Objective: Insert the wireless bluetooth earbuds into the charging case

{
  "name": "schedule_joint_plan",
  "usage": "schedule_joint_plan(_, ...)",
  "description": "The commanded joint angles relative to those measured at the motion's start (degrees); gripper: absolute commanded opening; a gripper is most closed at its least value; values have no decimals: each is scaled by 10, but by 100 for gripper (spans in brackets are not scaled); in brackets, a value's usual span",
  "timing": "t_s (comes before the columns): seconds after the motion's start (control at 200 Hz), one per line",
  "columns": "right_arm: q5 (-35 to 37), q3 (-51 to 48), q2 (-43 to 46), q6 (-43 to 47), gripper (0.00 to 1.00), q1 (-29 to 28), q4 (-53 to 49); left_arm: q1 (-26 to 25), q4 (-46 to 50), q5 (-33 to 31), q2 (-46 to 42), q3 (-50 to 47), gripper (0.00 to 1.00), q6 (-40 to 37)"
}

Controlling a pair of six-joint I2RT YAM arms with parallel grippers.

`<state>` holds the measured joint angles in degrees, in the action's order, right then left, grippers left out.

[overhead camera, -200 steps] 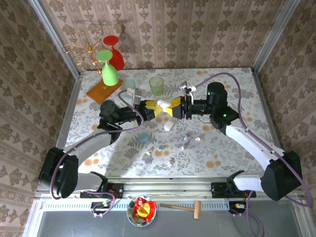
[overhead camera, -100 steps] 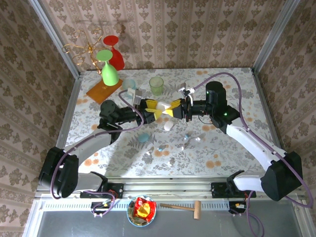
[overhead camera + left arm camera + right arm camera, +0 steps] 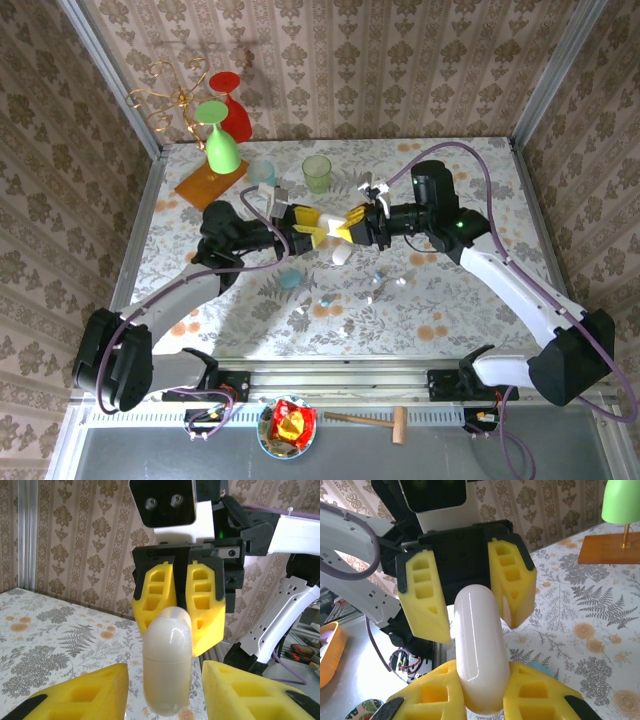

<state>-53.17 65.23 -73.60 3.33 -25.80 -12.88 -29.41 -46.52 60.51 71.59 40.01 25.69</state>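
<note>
1. Probably a mid-air handover or lid-opening regrasp of the white charging case (image 3: 475,645); treat it as such.
2. Note right gripper (image 3: 482,700): pinching one end of the case, pads pressed on both sides, with the case sticking out lengthwise toward the other arm.
3. Note left gripper (image 3: 165,687): spread, fingers flanking the free end of the case with visible gaps either side, not touching.
4. Centre left gripper on the case before closing, leaving an equal gap each side. Otherwise risk of knocking it askew in the right grip.
5. Close slowly, onto the free end only. Avoid bumping the right fingers, which look nearly tip to tip with the left ones.
6. Watch for slip on the smooth, rounded, glossy shell. Squeeze square across the broad sides, not on the domed tip.
7. Cannot tell seam or hinge side from these views; check before any pull on the lid.
8. Release the right grip only after confirming a firm left grip. Held above the table (image 3: 420,330), so likely bounce and roll on a drop.
9. Locate earbuds (image 3: 346,326): loose and scattered on the table, nearer the grippers than the arm bases, below the held case. None inserted as far as can be judged, so task barely begun.
10. Avoid mixing up with the light-blue case (image 3: 290,279) lying on the table.
</note>
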Motion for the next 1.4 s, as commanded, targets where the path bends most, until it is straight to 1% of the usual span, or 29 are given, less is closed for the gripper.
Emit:
schedule_joint_plan(0.0, -17, 21, -10, 18, 6, -8, -19, -7, 9, 16, -12, 1, 41, -29)
schedule_joint_plan(0.145, -17, 26, -13, 16, 6, -13, -18, -12, 10, 18, -12, -1, 37, -37)
schedule_joint_plan(0.325, -15, 33, -20, 24, 6, -16, -33, -14, 10, 18, -12, -1, 28, -39)
schedule_joint_plan(0.435, -10, 32, -18, 22, 6, -16, -34, -15, 10, 21, -12, -3, 18, -39)
schedule_joint_plan(0.5, -7, 30, -15, 21, 7, -16, -32, -15, 9, 22, -11, -6, 9, -37)
schedule_joint_plan(0.56, -3, 29, -11, 19, 10, -16, -28, -15, 9, 22, -11, -7, 4, -37)
schedule_joint_plan(0.585, 0, 27, -10, 17, 13, -16, -25, -15, 9, 22, -11, -7, 3, -36)
schedule_joint_plan(0.64, 8, 23, -5, 12, 34, -16, -18, -15, 9, 24, -11, -6, 2, -35)
schedule_joint_plan(0.67, 14, 20, -4, 8, 41, -16, -11, -15, 9, 26, -11, -6, 1, -34)
schedule_joint_plan(0.71, 22, 16, -2, 2, 48, -16, -3, -15, 9, 27, -11, -6, 1, -35)
schedule_joint_plan(0.77, 30, 12, 1, -4, 53, -15, 5, -15, 8, 28, -12, -7, 0, -37)
schedule_joint_plan(0.875, 42, 6, 4, -25, 56, -9, 23, -15, 5, 30, -15, -12, 0, -44)
schedule_joint_plan(1.085, 77, -3, 10, -57, 58, 5, 48, -15, -7, 37, -22, -19, 0, -51)
schedule_joint_plan(1.275, 90, 4, 5, -51, 59, 6, 30, -16, -11, 31, -29, -24, 0, -65)
schedule_joint_plan(1.395, 121, 11, 1, -59, 59, 5, 21, -17, -15, 36, -30, -25, 0, -64)
